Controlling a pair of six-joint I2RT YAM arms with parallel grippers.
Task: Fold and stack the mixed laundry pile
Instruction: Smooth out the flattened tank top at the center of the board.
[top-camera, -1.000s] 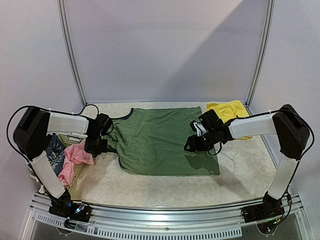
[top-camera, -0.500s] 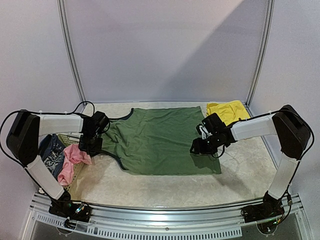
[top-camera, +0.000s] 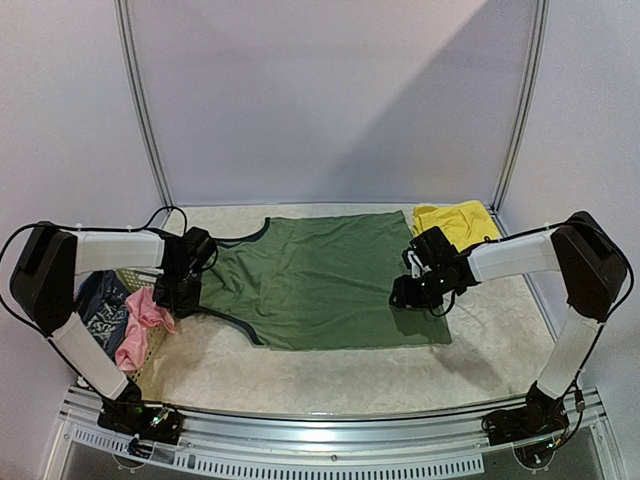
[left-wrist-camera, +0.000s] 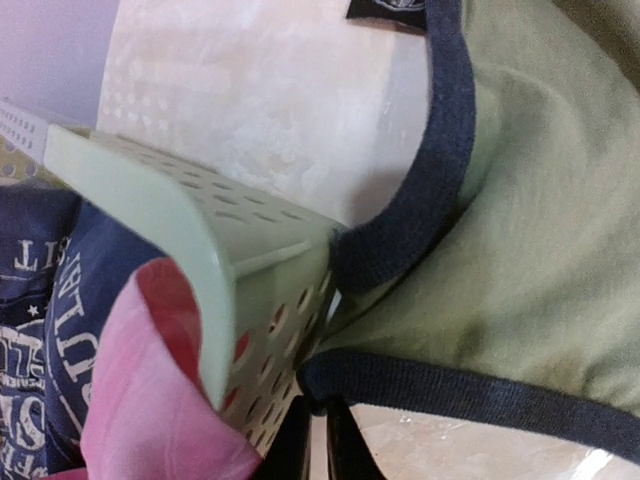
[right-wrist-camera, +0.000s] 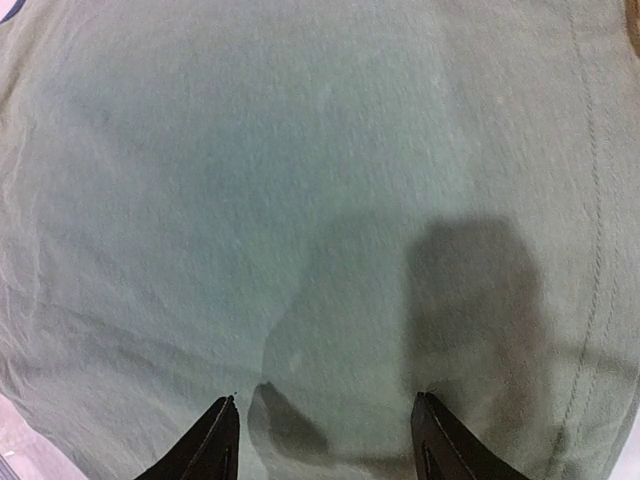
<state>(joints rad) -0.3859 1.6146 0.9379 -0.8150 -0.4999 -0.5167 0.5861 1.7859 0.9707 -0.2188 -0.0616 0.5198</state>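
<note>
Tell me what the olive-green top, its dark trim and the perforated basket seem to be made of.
The olive-green top looks like soft, matte knit or woven cloth: it lies limp, faintly wrinkled, with stitched seams. Its dark trim seems a thicker matte textile binding. The basket looks like rigid pale-green plastic, smooth, moulded with round holes.

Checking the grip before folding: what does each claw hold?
The left claw holds nothing; it is barely open beside the olive-green sleeveless top's dark-trimmed shoulder strap. The right claw stands open above the top, holding nothing.
</note>
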